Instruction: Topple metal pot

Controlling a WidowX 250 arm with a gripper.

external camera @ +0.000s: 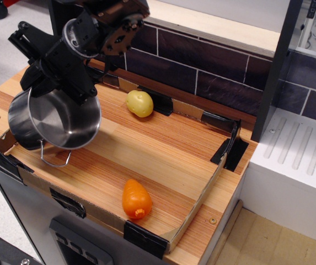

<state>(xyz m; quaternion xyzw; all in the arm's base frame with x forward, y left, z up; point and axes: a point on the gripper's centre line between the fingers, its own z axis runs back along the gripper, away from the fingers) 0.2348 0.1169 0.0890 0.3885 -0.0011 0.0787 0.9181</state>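
Note:
The metal pot (58,122) is a shiny steel cylinder at the left end of the wooden board. It is tilted, its open mouth turned towards the camera and the right. One wire loop handle (55,160) hangs below its near rim. My black gripper (62,91) reaches down from the upper left and is shut on the pot's far rim, holding it tipped with its base towards the left edge.
A yellow toy food (139,103) lies near the back wall. An orange toy food (135,199) lies near the front edge. A low cardboard border (204,191) with black clips rings the board. A dark tiled wall (213,55) stands behind and a white drainer (301,160) to the right.

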